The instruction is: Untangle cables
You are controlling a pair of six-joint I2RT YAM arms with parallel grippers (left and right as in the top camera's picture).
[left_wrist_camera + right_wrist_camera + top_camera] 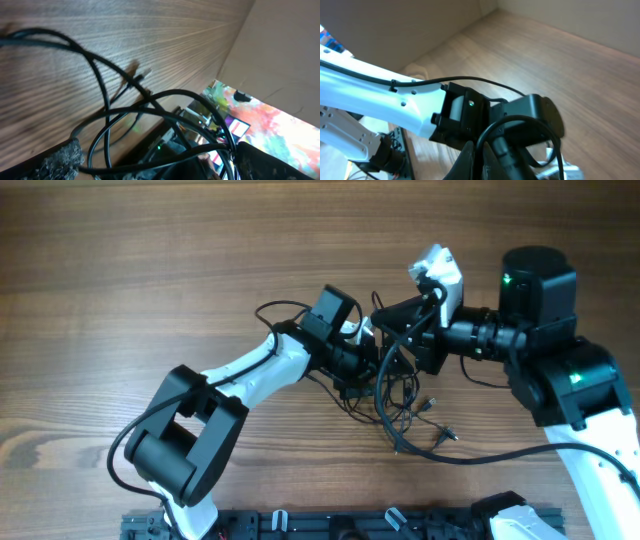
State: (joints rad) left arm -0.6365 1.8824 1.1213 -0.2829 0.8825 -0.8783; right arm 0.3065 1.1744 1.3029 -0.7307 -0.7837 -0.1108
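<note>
Found cables (395, 405) knotted in the middle of the counter (150, 260), directly under both wrists, with small plug ends (443, 434) splayed toward the near edge.

Read right pincer (481, 160) as closed tight on one strand; noted a loop leaving its tips, and strands running up from the heap in the overhead view. Judged purpose: pinning and lifting one part so the rest can be drawn away.

Found left pincer (162, 162) spread fully apart, with several strands crossing the gap and none pinched. Judged purpose: lining up a bite close beside the held point.

Logged left arm stretched diagonally in from its near-left base, wrist pitched low. Logged right arm reaching leftward, forearm level, wrist above the heap. Cannot tell which strand belongs to which cable.
</note>
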